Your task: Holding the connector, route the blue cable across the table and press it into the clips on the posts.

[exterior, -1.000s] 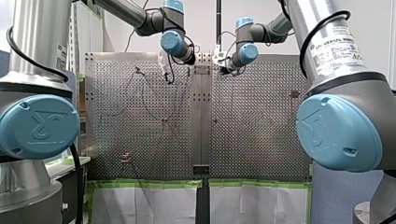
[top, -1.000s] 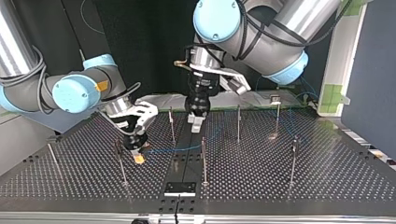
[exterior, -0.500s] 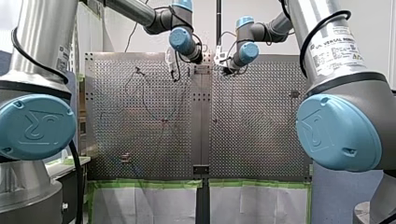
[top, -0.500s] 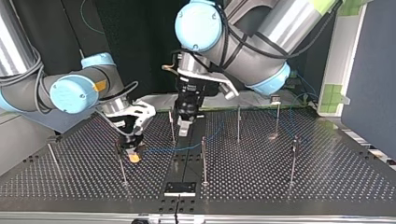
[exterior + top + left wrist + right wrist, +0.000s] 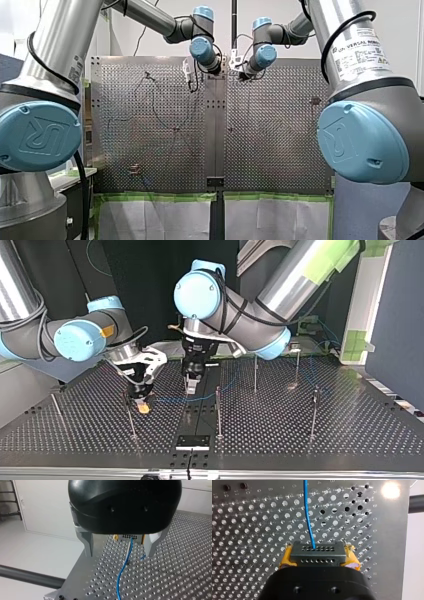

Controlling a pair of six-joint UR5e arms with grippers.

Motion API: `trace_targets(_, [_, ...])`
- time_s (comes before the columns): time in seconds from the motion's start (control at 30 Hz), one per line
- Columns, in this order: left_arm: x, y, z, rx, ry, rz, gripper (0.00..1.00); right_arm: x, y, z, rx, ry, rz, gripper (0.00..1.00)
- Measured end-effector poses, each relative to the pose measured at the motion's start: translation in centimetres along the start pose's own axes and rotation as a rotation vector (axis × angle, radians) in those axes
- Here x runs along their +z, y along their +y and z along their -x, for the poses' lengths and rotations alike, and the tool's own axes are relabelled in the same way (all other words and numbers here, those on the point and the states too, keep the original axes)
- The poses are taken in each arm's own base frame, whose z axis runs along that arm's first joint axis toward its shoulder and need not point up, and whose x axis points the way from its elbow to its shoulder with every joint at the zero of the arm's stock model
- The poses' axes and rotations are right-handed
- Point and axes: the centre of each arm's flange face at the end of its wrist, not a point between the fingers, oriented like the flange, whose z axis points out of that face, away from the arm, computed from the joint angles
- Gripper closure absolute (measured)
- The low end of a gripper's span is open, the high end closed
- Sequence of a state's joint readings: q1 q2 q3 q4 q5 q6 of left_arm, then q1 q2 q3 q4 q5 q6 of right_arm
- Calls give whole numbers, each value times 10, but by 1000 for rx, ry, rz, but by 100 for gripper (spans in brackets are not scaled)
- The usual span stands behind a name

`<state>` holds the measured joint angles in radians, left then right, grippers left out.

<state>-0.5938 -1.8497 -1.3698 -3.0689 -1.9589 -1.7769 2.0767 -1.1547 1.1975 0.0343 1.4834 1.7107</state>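
Note:
In the right wrist view my right gripper (image 5: 319,558) has its yellow pads shut on a black connector (image 5: 317,551). The blue cable (image 5: 308,512) leaves the connector and runs away over the perforated plate. In the top view my right gripper (image 5: 143,407) holds the connector low over the table at the left, and the cable (image 5: 175,400) trails toward the right past thin posts (image 5: 218,410). My left gripper (image 5: 190,386) hangs just beside it near the middle. Its metal fingers (image 5: 87,545) stand open astride the cable (image 5: 123,571), not touching it.
Several thin posts stand on the table: one (image 5: 255,372) right of the middle, two more (image 5: 297,367) (image 5: 314,410) further right, and one (image 5: 129,415) close by my right gripper. A black plate (image 5: 192,441) sits at the near edge.
My left arm has swung toward the top view's left and come down over the cable, close to my right gripper. My right gripper has barely shifted and still holds the connector.

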Motion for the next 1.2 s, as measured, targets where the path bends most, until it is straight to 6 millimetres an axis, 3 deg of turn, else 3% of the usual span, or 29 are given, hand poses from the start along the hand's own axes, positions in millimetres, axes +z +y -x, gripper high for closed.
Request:
trace_targets(0.73, [64,5,-18,-12,-24,40,0,0,0,0,-2,1,0,100])
trace_targets(1.07, [79,6,-7,-32,-80,61,0,0,2,0,-3,2,3,100])
trace_targets(1.13, [79,7,-8,-31,-78,67,4,0,2,0,-3,2,3,100])
trace_targets(1.2, [79,7,-8,-29,-74,71,25,0,2,0,-3,1,3,100])
